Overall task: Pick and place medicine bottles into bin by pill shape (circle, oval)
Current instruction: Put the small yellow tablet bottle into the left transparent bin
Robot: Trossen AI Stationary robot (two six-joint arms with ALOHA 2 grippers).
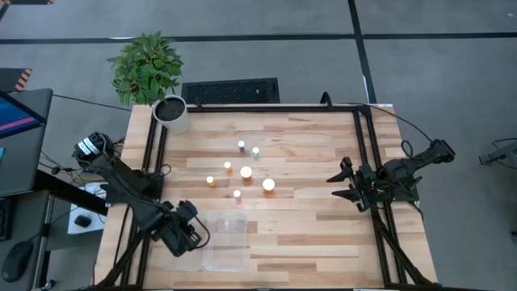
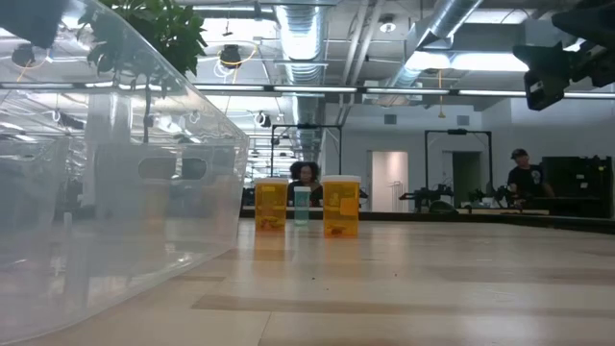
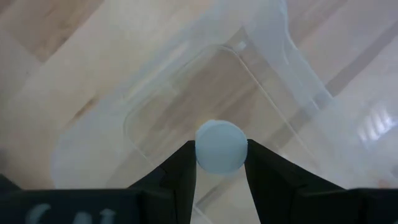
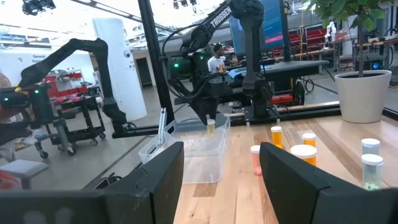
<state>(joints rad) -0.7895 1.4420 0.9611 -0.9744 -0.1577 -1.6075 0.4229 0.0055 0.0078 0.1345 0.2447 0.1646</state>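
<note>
My left gripper [image 1: 184, 230] is shut on a small medicine bottle with a white cap [image 3: 221, 146] over the left compartment of the clear bin [image 1: 229, 242]. This bottle also shows in the right wrist view [image 4: 211, 127], yellowish. Several more white-capped bottles stand upright on their bases at the table's middle [image 1: 245, 172], some orange [image 2: 340, 205], some clear [image 2: 302, 204]. My right gripper [image 1: 339, 179] is open and empty at the table's right side, its fingers pointing toward the bottles [image 4: 221, 180]. My left gripper pinches the bottle at the two opposite sides of its white cap [image 3: 202, 152] between its two fingers. The fingers come from above, pointing down. The bottle stands upright in the hold over the bin's floor [image 3: 186, 87]; whether its base touches the floor does not show.
A white plant pot [image 1: 171, 113] stands at the table's far left corner, with a leafy plant [image 1: 145, 66] growing in it. The bin's clear wall [image 2: 115, 192] fills the low view's left. People show in the room beyond [image 2: 519, 173]. Bare wood lies between the bottles and my right gripper.
</note>
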